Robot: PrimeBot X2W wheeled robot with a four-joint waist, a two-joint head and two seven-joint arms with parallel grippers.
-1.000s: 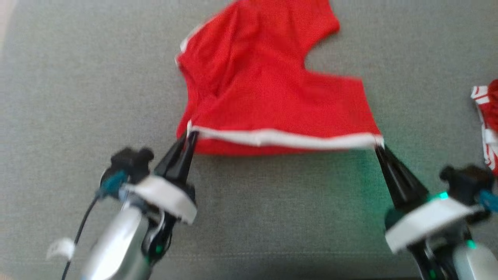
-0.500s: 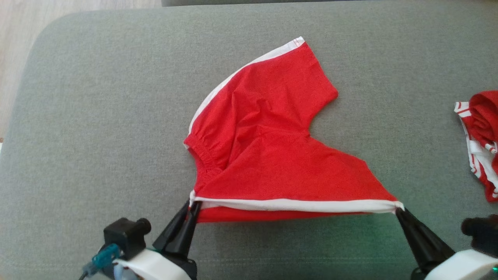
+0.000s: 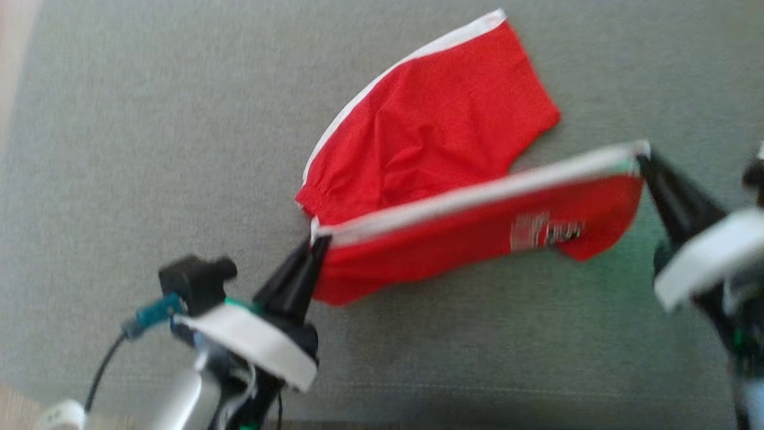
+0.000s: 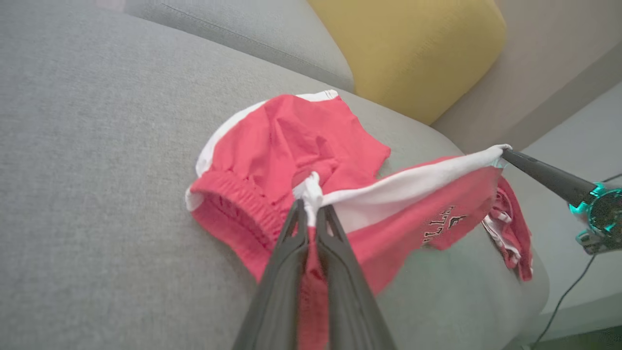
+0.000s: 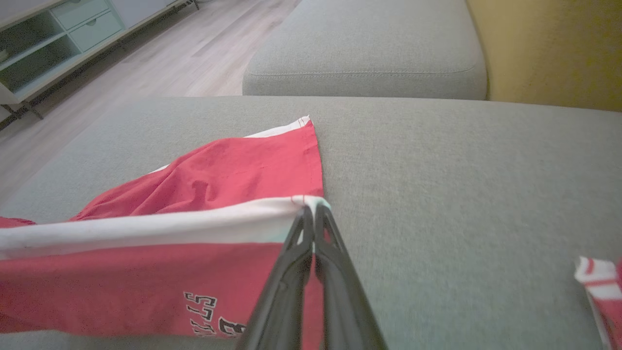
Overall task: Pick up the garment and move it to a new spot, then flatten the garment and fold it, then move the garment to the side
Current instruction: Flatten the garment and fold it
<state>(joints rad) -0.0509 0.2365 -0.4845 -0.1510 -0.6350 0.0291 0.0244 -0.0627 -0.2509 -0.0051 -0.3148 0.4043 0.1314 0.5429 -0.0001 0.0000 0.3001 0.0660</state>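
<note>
While the left end effector and right end effector are clamping tight on corners of the red shorts, the white band is stretching near-left to far-right between them.

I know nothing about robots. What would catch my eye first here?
A pair of red shorts with white trim lies half lifted on a grey sofa seat. The left gripper and the right gripper each pinch one end of a white-trimmed edge, pulling it taut between them above the seat. A yellow cushion stands behind, in the left wrist view.
</note>
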